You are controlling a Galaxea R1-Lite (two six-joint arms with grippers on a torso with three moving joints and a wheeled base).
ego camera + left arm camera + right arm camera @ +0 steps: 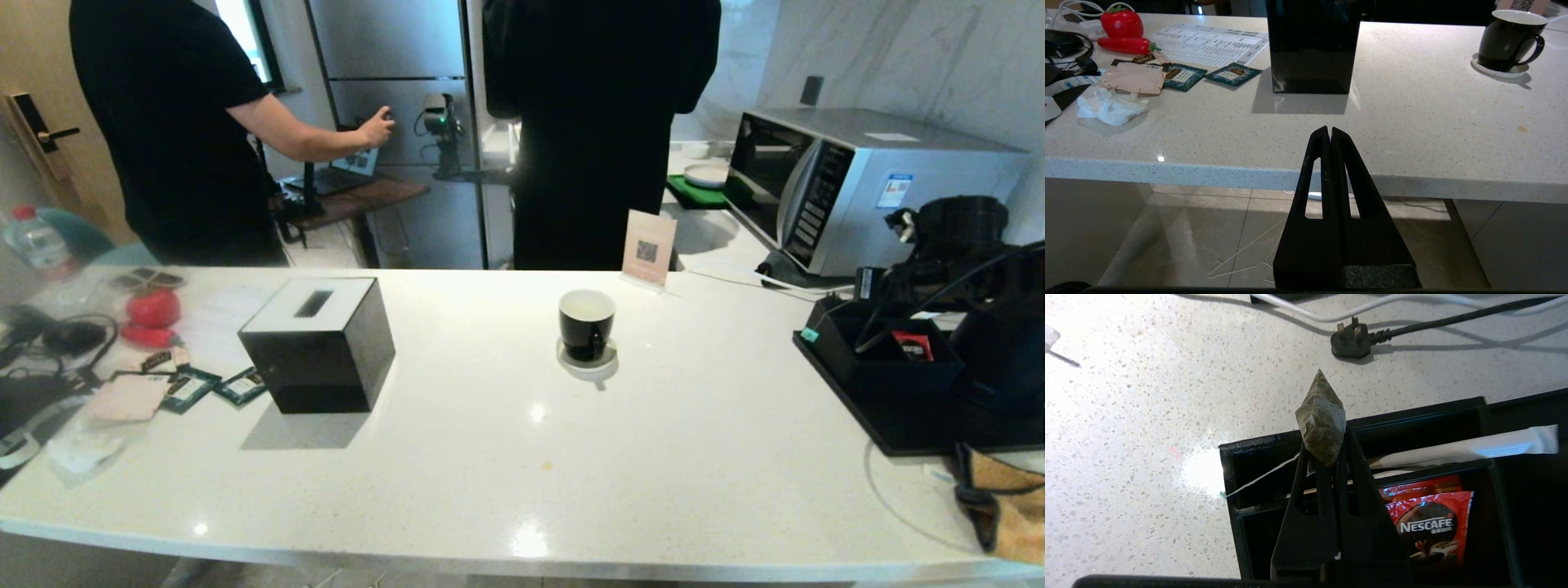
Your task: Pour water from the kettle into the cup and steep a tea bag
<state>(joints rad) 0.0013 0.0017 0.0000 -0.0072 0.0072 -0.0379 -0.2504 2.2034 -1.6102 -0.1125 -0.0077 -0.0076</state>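
Observation:
The black cup (586, 321), white inside, stands on its small white saucer (589, 366) mid-counter; it also shows far off in the left wrist view as the cup (1508, 38). My right gripper (1331, 451) is shut on a brownish pyramid tea bag (1322, 420), held over a black compartment box (1229, 473). The bag's string trails across the box edge. At the far right of the head view the kettle (1008, 347) is a dark body on the black tray (898, 429), mostly hidden by my right arm (959, 224). My left gripper (1329, 130) is shut and empty, before the counter's front edge.
A black tissue box (318, 343) stands left of centre, with tea packets (192, 388) and clutter further left. Red Nescafe sachets (1429, 522) lie in the box. A plug (1349, 343) and cables lie beyond it. A microwave (857, 180) stands back right. Two people stand behind the counter.

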